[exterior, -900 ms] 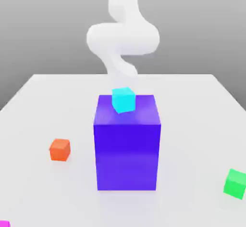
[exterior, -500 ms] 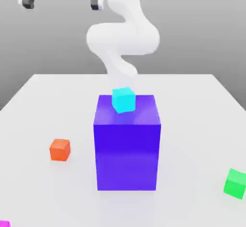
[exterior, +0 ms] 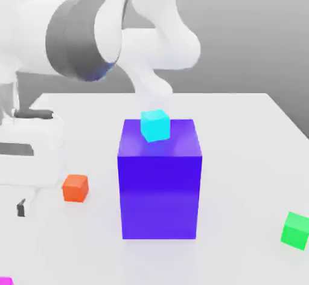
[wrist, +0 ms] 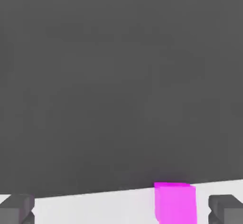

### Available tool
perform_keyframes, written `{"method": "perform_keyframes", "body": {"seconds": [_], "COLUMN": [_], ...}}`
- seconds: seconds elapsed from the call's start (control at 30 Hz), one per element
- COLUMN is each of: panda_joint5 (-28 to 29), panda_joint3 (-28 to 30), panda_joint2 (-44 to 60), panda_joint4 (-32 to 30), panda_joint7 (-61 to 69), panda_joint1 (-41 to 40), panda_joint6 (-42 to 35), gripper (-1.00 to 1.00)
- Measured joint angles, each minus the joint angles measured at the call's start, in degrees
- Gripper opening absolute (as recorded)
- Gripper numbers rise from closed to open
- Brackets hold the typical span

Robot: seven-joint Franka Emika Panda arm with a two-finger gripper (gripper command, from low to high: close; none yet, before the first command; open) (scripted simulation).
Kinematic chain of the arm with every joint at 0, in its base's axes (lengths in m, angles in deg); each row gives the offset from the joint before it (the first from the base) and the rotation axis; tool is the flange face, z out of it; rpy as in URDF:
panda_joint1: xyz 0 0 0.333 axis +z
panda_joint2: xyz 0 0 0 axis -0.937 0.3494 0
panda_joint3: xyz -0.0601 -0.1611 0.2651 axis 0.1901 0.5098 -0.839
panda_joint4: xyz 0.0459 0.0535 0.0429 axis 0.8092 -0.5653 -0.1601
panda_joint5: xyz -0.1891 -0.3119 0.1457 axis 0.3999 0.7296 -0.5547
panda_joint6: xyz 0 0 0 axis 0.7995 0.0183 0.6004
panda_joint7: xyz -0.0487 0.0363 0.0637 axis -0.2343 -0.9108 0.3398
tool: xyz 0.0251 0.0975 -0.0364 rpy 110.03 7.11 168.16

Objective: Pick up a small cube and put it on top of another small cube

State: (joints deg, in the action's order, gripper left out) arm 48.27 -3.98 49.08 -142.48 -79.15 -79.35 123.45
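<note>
Nearest, at the front corner of the table on the exterior view's left: magenta-pink cube [exterior: 3, 281], cut off by the frame's edge. In the hand view, lies flat on the white table [wrist: 95, 209] between the two fingertips [wrist: 16, 210], much closer to one than to the other and touching neither. Gripper [wrist: 121, 211] spread wide, pinching nothing.

Probably rigid and light, judging by the plain solid look: no give under the pads, little risk of crushing. Smooth flat faces, so possibly slippery. Best taken by two opposite side faces at about mid-height, with the pads square to them. Needs the hand centred over it first; closing off-centre would likely shove or twist it across the table.

A little farther: green cube [exterior: 296, 229] on the exterior view's right, then orange-red cube [exterior: 75, 188] on the left, each standing alone and well apart from the rest. Either would serve as a low, open place to stack on.

Farther in, mid-table: big blue-violet block [exterior: 159, 187], carrying a cyan cube [exterior: 154, 125] on its top face, near the middle.

Behind it all, the white arm [exterior: 151, 42].
</note>
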Motion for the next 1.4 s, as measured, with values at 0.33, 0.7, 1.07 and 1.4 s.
{"method": "perform_keyframes", "body": {"seconds": [0.33,0.7,1.07,1.4], "panda_joint5": [-4.02,-2.87,-0.15,7.31], "panda_joint3": [-2.15,-1.08,-7.55,-16.97], "panda_joint2": [20.82,16.63,5.60,-4.90], "panda_joint4": [4.76,3.69,-7.02,-19.18], "panda_joint7": [6.89,6.16,-9.83,-31.34], "panda_joint1": [-6.72,-5.97,13.12,33.30], "panda_joint6": [7.34,4.12,3.64,6.53], "gripper": [0.00,-1.00,-1.00,-1.00]}}
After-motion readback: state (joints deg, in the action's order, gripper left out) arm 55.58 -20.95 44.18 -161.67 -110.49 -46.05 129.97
